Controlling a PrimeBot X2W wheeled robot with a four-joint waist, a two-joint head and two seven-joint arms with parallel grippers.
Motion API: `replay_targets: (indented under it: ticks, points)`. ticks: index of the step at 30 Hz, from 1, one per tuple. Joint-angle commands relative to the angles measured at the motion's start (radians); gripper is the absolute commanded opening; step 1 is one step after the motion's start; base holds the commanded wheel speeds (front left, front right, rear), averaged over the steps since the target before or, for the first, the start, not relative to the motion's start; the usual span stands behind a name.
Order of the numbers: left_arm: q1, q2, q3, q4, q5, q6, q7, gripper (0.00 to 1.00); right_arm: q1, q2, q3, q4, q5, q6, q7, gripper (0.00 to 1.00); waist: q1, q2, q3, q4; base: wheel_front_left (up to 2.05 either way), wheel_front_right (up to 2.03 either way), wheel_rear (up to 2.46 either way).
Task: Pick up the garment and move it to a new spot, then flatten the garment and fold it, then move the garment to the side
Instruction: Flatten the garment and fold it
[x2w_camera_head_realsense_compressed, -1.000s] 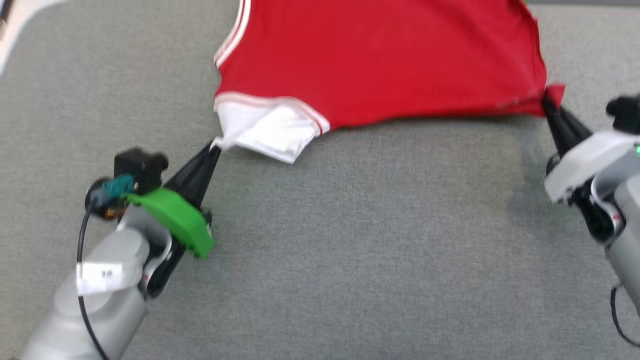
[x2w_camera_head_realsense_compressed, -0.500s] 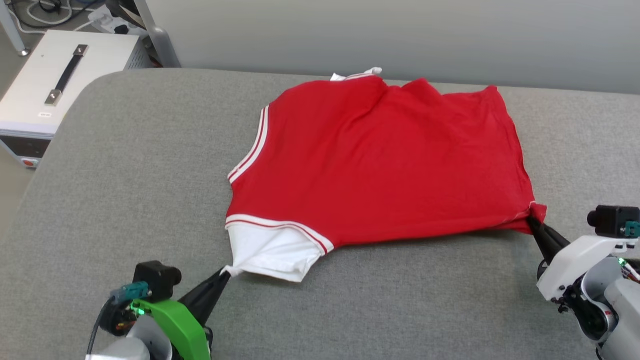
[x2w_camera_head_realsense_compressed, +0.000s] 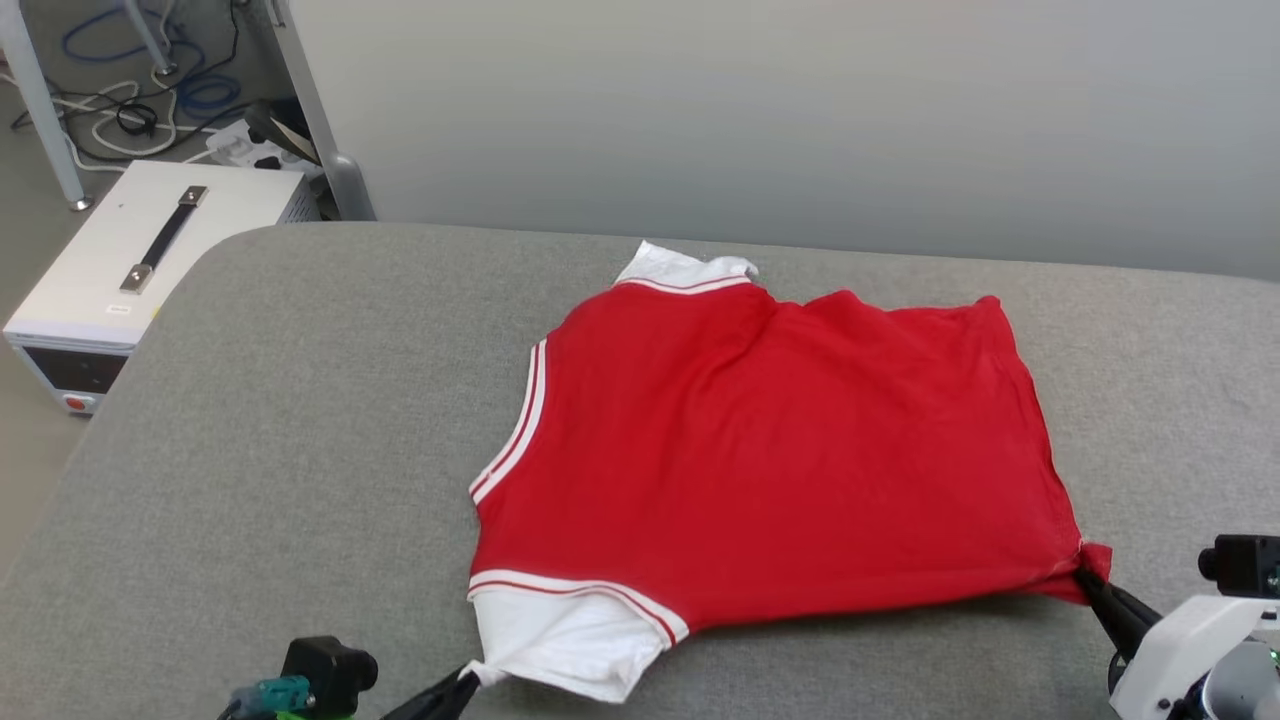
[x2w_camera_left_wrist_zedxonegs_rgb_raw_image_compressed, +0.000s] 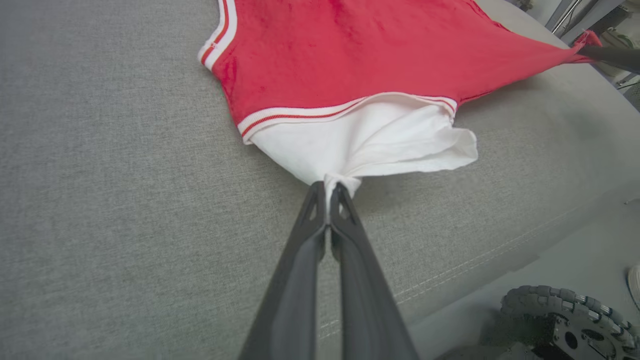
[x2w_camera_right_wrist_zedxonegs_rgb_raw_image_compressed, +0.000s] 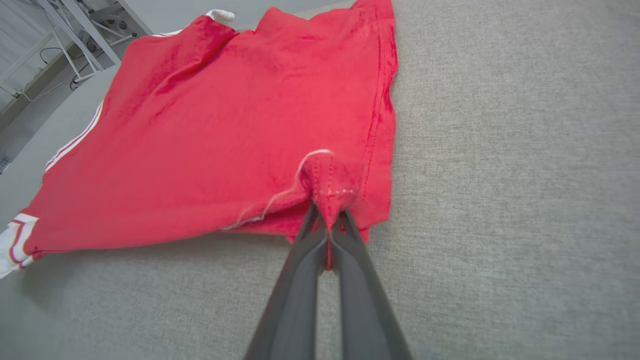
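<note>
Head view, nearest first: two dark grippers sit at the bottom edge. Left gripper (x2w_camera_head_realsense_compressed: 468, 684) has its fingers pinched closed on the tip of a white sleeve (x2w_camera_head_realsense_compressed: 570, 640). Right gripper (x2w_camera_head_realsense_compressed: 1088, 580) has its fingers pinched closed on a red hem corner (x2w_camera_head_realsense_compressed: 1097, 558). Between them one shirt (x2w_camera_head_realsense_compressed: 780, 450) is stretched along its near edge, which is lifted slightly off a grey padded table (x2w_camera_head_realsense_compressed: 280, 420). The rest of it lies spread and mostly smooth toward the far side, plain red face up, with a second sleeve (x2w_camera_head_realsense_compressed: 680, 265) peeking out at the far edge. Beyond the table's far left corner stands one white box (x2w_camera_head_realsense_compressed: 150, 260) with a black handle, and loose cables (x2w_camera_head_realsense_compressed: 130, 110) lie behind it. This looks like the flattening step. The next move probably calls for lowering the near edge evenly, taut, then letting go before folding. Count: one shirt, two grippers, one box.
</note>
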Motion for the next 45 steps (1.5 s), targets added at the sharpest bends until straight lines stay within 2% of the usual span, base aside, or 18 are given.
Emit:
replay_targets:
  ticks: [1, 11, 12, 17, 23, 31, 45]
  points:
    - [0.026, 0.011, -0.005, -0.018, -0.016, 0.002, 0.005, 0.0, 0.03, -0.013, -0.002, -0.016, 0.003, -0.001, 0.009, 0.0, 0.0001, 0.0, -0.024, -0.007, 0.0, 0.0, 0.0]
    - [0.139, 0.073, -0.03, -0.138, -0.059, 0.01, 0.022, 0.0, 0.241, -0.058, -0.065, -0.145, -0.103, -0.001, 0.05, 0.0, 0.0001, 0.0, -0.074, -0.024, 0.0, 0.0, 0.0]
    - [0.158, 0.102, -0.021, -0.195, -0.051, 0.029, 0.005, 0.0, 0.332, -0.046, -0.166, -0.236, -0.139, -0.001, 0.067, 0.0, 0.0001, 0.0, -0.061, -0.033, 0.0, 0.0, 0.0]
    - [0.114, 0.117, 0.019, -0.234, -0.024, 0.047, -0.021, 0.0, 0.356, -0.031, -0.273, -0.324, -0.187, -0.001, 0.1, 0.0, 0.0001, 0.0, -0.02, -0.04, 0.0, 0.0, 0.0]
    - [-0.005, 0.113, 0.071, -0.25, -0.013, 0.051, -0.006, 0.0, 0.338, 0.01, -0.383, -0.424, -0.224, -0.001, 0.189, 0.0, 0.0001, 0.0, 0.04, -0.041, 0.0, 0.0, 0.0]
    - [-0.183, 0.075, 0.077, -0.167, 0.005, 0.028, 0.078, 0.0, 0.249, 0.065, -0.42, -0.46, -0.316, -0.001, 0.305, 0.0, 0.0001, 0.0, 0.123, -0.058, 0.0, 0.0, 0.0]
    - [-0.375, -0.001, 0.012, 0.069, 0.021, -0.007, 0.154, 0.0, 0.093, 0.117, -0.427, -0.366, -0.411, -0.001, 0.404, 0.0, 0.0001, 0.0, 0.246, -0.081, 0.0, 0.0, 0.0]
